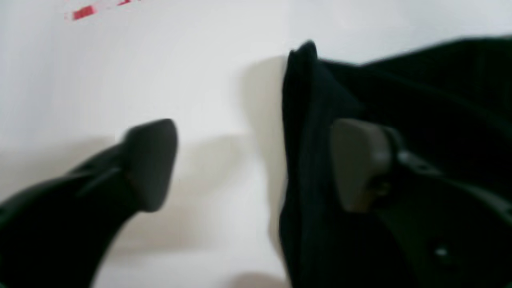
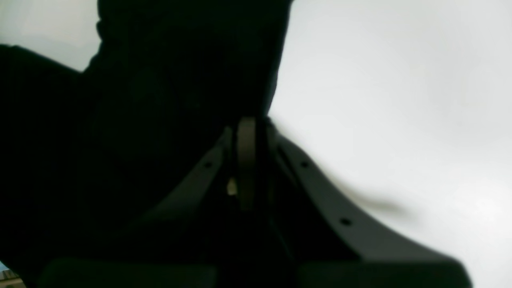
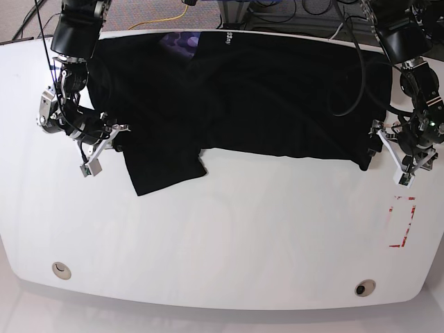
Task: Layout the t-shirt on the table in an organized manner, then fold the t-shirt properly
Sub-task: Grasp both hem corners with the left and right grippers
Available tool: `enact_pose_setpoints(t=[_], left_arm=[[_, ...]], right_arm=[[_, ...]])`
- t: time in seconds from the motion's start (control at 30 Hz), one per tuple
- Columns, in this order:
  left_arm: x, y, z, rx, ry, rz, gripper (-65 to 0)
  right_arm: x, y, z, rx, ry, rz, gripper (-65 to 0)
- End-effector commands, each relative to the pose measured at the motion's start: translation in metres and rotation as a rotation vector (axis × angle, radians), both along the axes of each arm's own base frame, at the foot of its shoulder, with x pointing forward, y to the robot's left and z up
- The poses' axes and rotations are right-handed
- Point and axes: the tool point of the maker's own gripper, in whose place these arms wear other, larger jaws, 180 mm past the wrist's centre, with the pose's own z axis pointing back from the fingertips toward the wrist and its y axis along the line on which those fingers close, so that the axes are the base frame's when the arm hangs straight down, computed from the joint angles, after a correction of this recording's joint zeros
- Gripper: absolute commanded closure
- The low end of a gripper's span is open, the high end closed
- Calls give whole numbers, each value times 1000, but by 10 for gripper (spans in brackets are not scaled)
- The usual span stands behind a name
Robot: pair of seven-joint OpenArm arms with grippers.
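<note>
The black t-shirt (image 3: 263, 90) lies spread along the far half of the white table (image 3: 222, 236), with one sleeve (image 3: 163, 166) hanging toward the front left and a white neck label (image 3: 225, 38) at the far edge. My right gripper (image 3: 116, 135) is at the shirt's left edge by that sleeve. In the right wrist view the right gripper (image 2: 246, 132) is shut on black cloth (image 2: 160, 100). My left gripper (image 3: 373, 147) is at the shirt's right lower corner. In the left wrist view the left gripper (image 1: 256, 164) is open, one finger over the bare table (image 1: 200, 80) and the other over the cloth edge (image 1: 304, 120).
A red tape rectangle (image 3: 402, 222) is on the table in front of the left arm; a bit of it shows in the left wrist view (image 1: 84, 12). Two grommet holes (image 3: 61, 269) (image 3: 364, 286) sit near the front edge. Cables (image 3: 166, 17) lie beyond the far edge.
</note>
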Motion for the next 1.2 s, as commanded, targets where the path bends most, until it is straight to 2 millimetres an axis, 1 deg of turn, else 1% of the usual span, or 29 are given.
enact_pose_setpoints(t=[0.0,0.1,0.17,0.37,0.53,0.67,0.8,1.03,1.1,1.17], left_arm=[[11,6,12,-3,-41,4,-650],[15,5,14,-11,-48,4,-650],[17,1,11,-24,-44,3,-650],[24,-16,-3,-70,-14,-14,-650],[22,-26,-16,-86,24,-34,-650],[28,-32,-15,-85,24,-57,-650],[29,-33,-15,-87,25,-58,-650],[22,-32,-32,-109,78,-46,-650],[20,-32,-36,-115,90,-42,-636],[19,-32,-38,-118,97,-40,-590]], right_arm=[[13,-6,17,-2,-60,-6,-2],[12,-5,16,1,-58,-6,-2],[12,-4,16,3,-58,-6,-2],[12,-4,16,3,-58,-6,-2],[12,-4,16,3,-58,-6,-2],[12,-4,16,3,-58,-6,-2],[12,-4,16,3,-58,-6,-2],[12,-4,16,3,-58,-6,-2],[12,-4,16,3,-59,-7,-2],[12,-4,16,4,-59,-7,-2]])
